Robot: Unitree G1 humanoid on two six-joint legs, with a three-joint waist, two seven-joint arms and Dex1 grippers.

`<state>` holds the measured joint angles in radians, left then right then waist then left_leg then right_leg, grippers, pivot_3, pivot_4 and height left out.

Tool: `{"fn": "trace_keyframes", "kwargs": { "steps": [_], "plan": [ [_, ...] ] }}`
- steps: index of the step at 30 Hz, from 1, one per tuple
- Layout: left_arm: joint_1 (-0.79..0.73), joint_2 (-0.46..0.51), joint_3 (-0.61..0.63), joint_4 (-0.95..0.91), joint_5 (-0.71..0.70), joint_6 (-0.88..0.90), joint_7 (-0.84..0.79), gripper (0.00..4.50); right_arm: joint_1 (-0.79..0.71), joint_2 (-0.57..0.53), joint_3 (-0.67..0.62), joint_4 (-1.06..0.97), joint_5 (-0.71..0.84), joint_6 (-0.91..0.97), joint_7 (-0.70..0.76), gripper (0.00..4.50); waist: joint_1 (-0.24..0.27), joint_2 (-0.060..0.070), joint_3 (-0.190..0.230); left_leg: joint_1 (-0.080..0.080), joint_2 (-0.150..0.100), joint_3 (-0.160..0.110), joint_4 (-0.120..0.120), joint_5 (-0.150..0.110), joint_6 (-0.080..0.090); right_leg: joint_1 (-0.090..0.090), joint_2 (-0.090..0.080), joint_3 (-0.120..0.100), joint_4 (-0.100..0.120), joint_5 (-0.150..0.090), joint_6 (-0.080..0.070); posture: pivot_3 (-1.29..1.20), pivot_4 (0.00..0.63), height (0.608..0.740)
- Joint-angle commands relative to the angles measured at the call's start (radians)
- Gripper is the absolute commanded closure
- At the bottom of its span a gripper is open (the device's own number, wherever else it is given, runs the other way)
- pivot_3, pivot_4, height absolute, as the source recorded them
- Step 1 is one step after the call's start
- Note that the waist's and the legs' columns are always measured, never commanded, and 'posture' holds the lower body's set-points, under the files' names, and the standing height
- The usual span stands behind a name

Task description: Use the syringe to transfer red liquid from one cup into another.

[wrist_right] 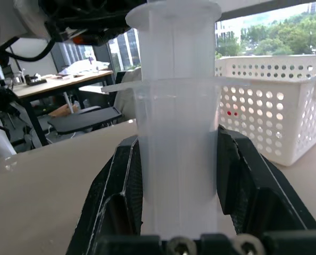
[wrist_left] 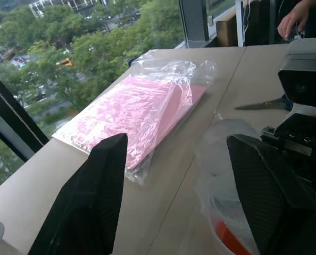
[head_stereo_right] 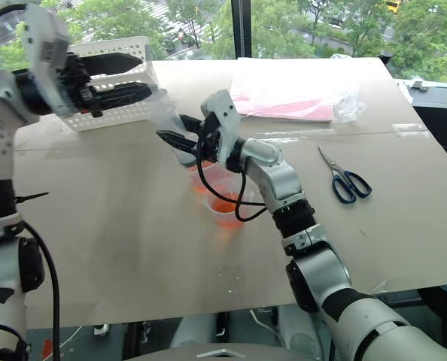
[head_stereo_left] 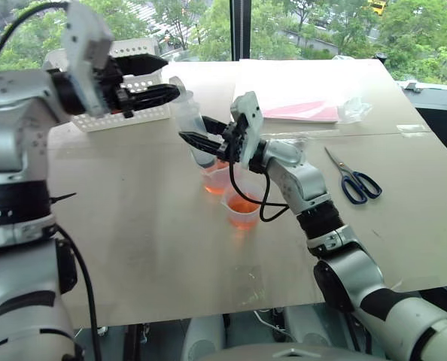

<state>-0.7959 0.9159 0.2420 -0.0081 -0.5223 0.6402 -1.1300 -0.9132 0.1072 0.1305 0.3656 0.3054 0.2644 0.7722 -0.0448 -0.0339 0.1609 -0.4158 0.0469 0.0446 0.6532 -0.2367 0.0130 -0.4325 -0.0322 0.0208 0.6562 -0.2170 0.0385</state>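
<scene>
A pale tan table [head_stereo_left: 148,241] stands against a large window, with green trees beyond the glass. Two sheets of board cover it, joined by a taped seam running left to right. At the far left sits a white perforated basket [head_stereo_right: 122,113]; at the far middle lies a pink packet in a clear bag [wrist_left: 136,114]; at the right lie blue-handled scissors [head_stereo_left: 355,183].

Near the middle stand two clear cups, the nearer cup [head_stereo_left: 243,211] and the farther cup [head_stereo_left: 216,179], both holding the red liquid [head_stereo_left: 244,205].

The right pincer [wrist_right: 176,175] is clamped on the barrel of the syringe [wrist_right: 176,133], held tilted above the farther cup. The left pincer [head_stereo_left: 144,79] hangs with its fingers apart, up and to the left of the syringe's top, holding nothing.
</scene>
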Motion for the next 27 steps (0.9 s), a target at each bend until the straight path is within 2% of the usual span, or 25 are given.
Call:
{"fn": "trace_keyframes", "kwargs": {
  "steps": [1,6,11,16,22,27],
  "plan": [
    [0.15,0.043,0.137,-0.177,-0.162,0.177,0.01,1.7,-0.052,0.0,-0.053,-0.114,0.069,0.033,-0.018,3.04,0.0,0.0,0.0,0.0,0.0,0.0,0.0,0.0,0.0,0.0,0.0,0.0,0.0,0.0,0.0,0.0,0.15,0.74],
    [0.414,0.045,0.353,-0.371,-0.311,0.311,0.067,1.7,-0.055,-0.017,-0.075,-0.153,0.106,0.08,-0.027,3.04,0.002,-0.001,0.0,0.001,0.001,-0.003,0.0,0.0,0.0,0.0,0.0,-0.001,-0.003,0.0,0.0,0.0,0.15,0.74],
    [0.69,-0.007,0.526,-0.541,-0.405,0.327,0.073,1.7,-0.07,-0.025,-0.096,-0.158,0.139,0.088,-0.026,3.04,0.003,-0.001,0.0,0.002,0.0,-0.005,0.0,0.0,0.0,0.001,-0.002,-0.001,-0.002,0.0,0.0,0.0,0.15,0.74],
    [0.855,-0.035,0.633,-0.611,-0.467,0.305,0.076,1.7,-0.085,-0.039,-0.119,-0.165,0.167,0.088,-0.019,3.05,0.005,-0.002,0.0,0.002,0.0,-0.007,0.0,0.0,0.0,0.001,-0.002,-0.003,-0.001,0.0,-0.001,0.0,0.15,0.74],
    [0.968,-0.037,0.694,-0.654,-0.586,0.287,0.051,1.7,-0.07,-0.075,-0.183,-0.284,0.317,0.173,0.015,3.05,0.007,-0.001,0.0,0.002,0.0,-0.009,0.0,0.0,0.0,0.001,-0.003,-0.004,-0.002,0.0,-0.001,0.0,0.15,0.74],
    [1.023,-0.047,0.644,-0.717,-0.621,0.242,0.068,1.7,0.033,-0.178,-0.198,-0.499,0.489,0.321,0.069,3.05,0.008,-0.001,0.0,0.001,0.0,-0.009,-0.001,0.0,0.0,0.001,-0.004,-0.004,-0.004,0.0,-0.001,0.0,0.15,0.74]
  ]
}}
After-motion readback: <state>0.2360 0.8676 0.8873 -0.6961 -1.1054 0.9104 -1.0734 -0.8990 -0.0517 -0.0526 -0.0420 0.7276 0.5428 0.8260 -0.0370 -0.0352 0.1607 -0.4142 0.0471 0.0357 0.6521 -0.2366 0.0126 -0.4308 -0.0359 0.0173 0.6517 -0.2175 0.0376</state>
